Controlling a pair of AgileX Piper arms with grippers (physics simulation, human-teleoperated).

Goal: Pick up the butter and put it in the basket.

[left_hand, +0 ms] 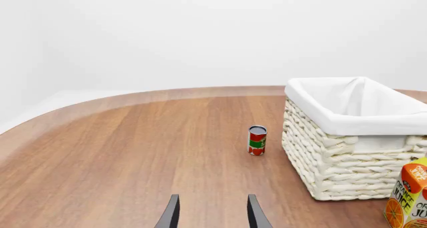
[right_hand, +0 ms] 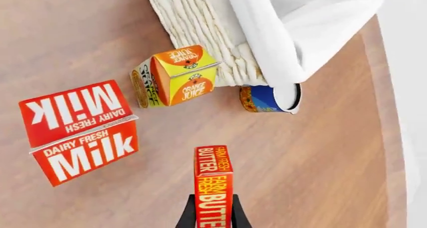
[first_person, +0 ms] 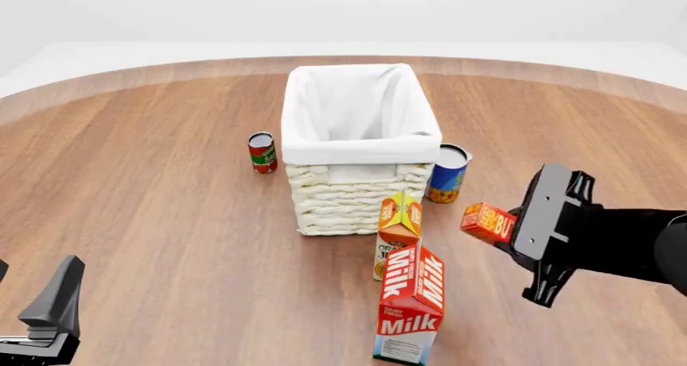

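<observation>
— Butter (first_person: 488, 222) clamped in right gripper (first_person: 513, 231), lifted off table (first_person: 161, 221), hanging right of orange juice carton (first_person: 398, 231) and milk carton (first_person: 410, 305). In right wrist view, box (right_hand: 213, 185) pinched on its narrow sides between dark fingers (right_hand: 189, 215).

— And basket (first_person: 359, 145)?

— Further forward and to the left, beyond both cartons, open top lined with white cloth. Blue can (first_person: 446, 173) just beside its right wall.

— Best way to carry on, then?

— Probably: raise first, enough to clear juice carton top and basket rim. Then swing left and forward until box hangs over the liner's hollow, not over the rim. Keep wrist steady so box does not twist in the grip. Lower a little before opening; less bounce that way.

— Risks?

— Clipping juice carton or blue can on a low path; likely toppling either. Dropping on folded cloth edge, box sliding outside.

— Left gripper (left_hand: 211, 214)?

— Parked low near table edge, fingers spread, holding nothing. Small red can (left_hand: 257, 140) ahead of it, left of basket; no part in this.
</observation>
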